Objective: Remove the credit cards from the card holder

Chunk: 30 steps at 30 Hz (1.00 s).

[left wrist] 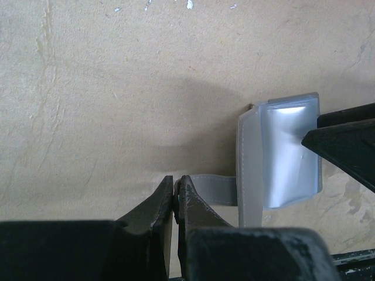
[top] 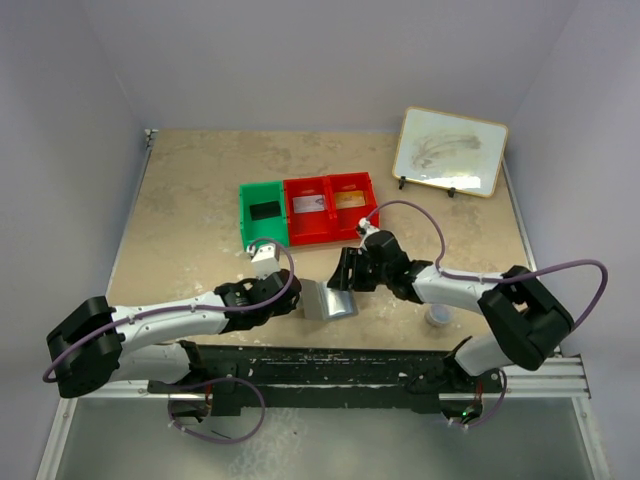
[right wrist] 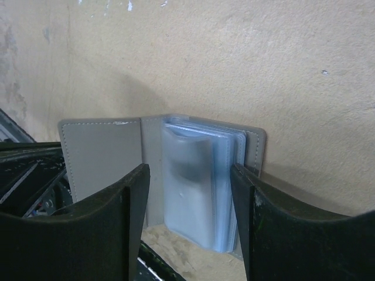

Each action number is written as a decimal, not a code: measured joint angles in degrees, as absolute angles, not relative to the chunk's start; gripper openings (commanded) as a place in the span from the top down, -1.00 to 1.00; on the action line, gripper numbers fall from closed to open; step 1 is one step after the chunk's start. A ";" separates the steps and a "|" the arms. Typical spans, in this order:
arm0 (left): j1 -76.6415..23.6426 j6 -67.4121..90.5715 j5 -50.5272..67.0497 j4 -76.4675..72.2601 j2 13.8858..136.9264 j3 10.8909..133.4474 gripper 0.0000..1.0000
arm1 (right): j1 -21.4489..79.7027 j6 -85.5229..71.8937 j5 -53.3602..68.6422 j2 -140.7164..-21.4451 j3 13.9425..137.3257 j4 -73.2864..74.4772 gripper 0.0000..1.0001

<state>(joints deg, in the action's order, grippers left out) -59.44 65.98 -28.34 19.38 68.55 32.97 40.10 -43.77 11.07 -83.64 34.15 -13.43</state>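
The card holder (top: 330,301) is standing open on edge on the table (top: 190,230), near the front, between the two arms and just on the near side of the bins. It is grey with stitched edges, and a stack of clear plastic sleeves (right wrist: 196,196) is fanning out from its spine.

The left gripper (left wrist: 176,179) is reaching in from the left with its fingers pressed together on a grey strip of the cover flap (right wrist: 99,153), pinching it tight. The right gripper (right wrist: 188,171) is coming in from the right and the far side, fingers spread wide, one on each side of the sleeves. From here I cannot tell whether either finger is touching the plastic. Something dark is showing through one sleeve, too blurred to name.

Just beyond the holder, a row of bins is sitting mid-table. A gold card (top: 349,199) is lying flat in the right-hand compartment of the red bin (top: 315,238), and a pale card (top: 309,204) is lying in the compartment next to it. The green bin (top: 243,215) at the left end is holding a dark rectangle; I cannot tell whether that is a card.

A framed whiteboard (top: 450,150) is leaning at the far right corner, and a small round puck (top: 437,317) is sitting near the right arm.
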 measured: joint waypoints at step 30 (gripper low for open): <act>-59.44 66.00 -28.36 18.74 71.05 32.99 1.00 | 42.78 -44.88 28.75 -84.55 33.74 -28.27 -0.09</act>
